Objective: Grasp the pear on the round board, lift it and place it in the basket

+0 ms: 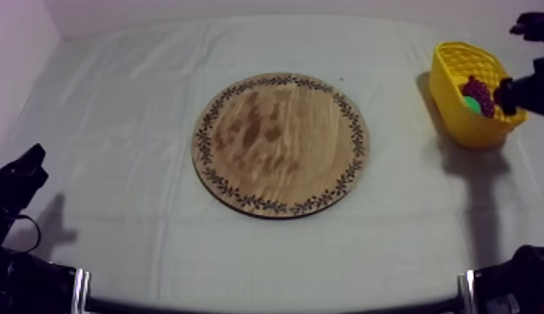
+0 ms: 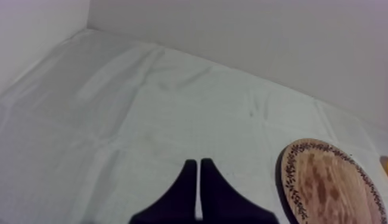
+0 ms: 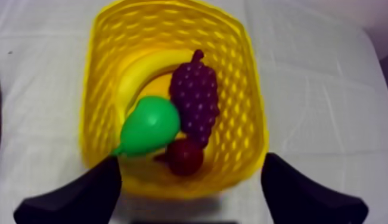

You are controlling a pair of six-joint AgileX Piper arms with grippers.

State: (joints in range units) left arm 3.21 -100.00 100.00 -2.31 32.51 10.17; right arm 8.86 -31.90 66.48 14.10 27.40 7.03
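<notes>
Already the pear (image 3: pixel 149 126) lies inside the yellow basket (image 3: pixel 244 77); my right gripper (image 3: pixel 191 179) hangs over it, fingers apart, my left gripper (image 2: pixel 198 165) pressed together. Wooden board (image 1: pixel 281 144) bare: task looks done.

I'm not seeing any readable text, labels or numbers anywhere here. The wooden board (image 1: pixel 281 144) is just showing a leafy pattern round its rim, no lettering.

Saw green pear (image 3: pixel 149 126); purple grapes (image 3: pixel 195 95); yellow latticed basket (image 3: pixel 244 71); brown wooden board (image 1: pixel 281 144), dark leaf-patterned rim; grey-white cloth (image 1: pixel 116 125).
</notes>
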